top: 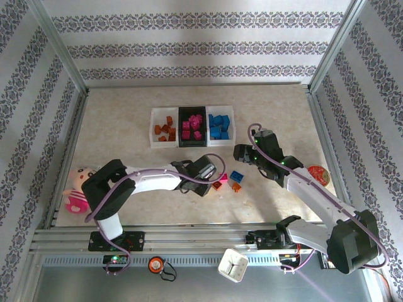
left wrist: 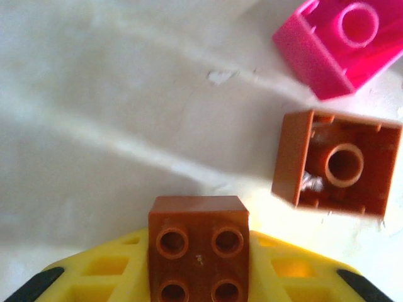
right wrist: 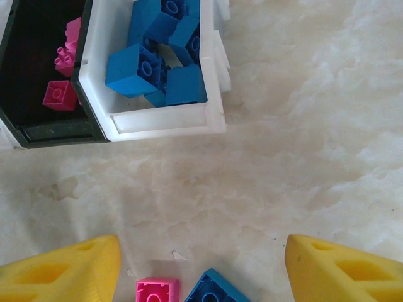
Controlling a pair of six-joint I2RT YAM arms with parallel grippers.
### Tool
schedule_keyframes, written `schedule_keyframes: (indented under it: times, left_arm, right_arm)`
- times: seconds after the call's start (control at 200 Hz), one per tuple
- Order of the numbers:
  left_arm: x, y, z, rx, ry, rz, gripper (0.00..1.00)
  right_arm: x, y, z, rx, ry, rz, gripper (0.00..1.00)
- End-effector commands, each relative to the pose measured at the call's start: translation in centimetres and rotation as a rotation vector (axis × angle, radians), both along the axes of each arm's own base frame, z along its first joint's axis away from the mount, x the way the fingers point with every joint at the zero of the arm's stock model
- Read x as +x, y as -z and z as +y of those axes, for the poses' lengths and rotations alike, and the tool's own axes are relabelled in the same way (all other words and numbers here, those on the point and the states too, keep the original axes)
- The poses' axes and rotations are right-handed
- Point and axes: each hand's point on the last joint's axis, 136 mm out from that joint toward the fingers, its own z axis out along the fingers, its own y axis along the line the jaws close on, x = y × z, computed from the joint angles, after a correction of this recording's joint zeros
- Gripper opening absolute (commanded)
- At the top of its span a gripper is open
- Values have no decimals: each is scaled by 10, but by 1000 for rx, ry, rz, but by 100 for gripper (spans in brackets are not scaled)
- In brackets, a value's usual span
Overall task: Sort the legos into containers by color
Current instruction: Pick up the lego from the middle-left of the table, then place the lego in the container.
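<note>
Step in hand (my reading): left arm takes one orange-brown piece to the bin at 11 o'clock of it
- Lift straight up, clear of the neighbours at 1–2 o'clock
- Carry high over the rims; release low onto the orange pile, not the black bin

Looks and places:
- containers [top: 155,139]: three joined bins at 12 o'clock on the table [top: 126,119]; orange lot, pink in the black middle, blue
- left gripper [top: 211,178]: jaws pressed on both flanks of an orange-brown brick [left wrist: 198,248], studs up
- right gripper [right wrist: 203,267]: jaws wide, nothing between; blue bin at its 11 o'clock
- loose legos, table centre: upturned orange brick [left wrist: 338,165], hollow side showing; pink brick [left wrist: 343,44]; blue brick [right wrist: 214,290]
</note>
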Motion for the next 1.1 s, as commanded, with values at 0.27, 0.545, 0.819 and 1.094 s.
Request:
schedule_keyframes:
  times: [0.27,0.545,0.819,1.094]
  left_arm:
    - [94,-96,110,-120,-394,-254,30]
    - [195,-106,177,-77,-627,-313,29]
    - [254,-86,197,0,-681,-257,33]
    - [262,-114,186,-91,-671,-263,56]
  right_arm:
    - [-1,-4,1,39,3,-12,70]
    - [-5,-2,1,38,0,2,70]
    - [-21,3,13,70,-93,35,71]
    - [-53,37,32,-15,-224,191,72]
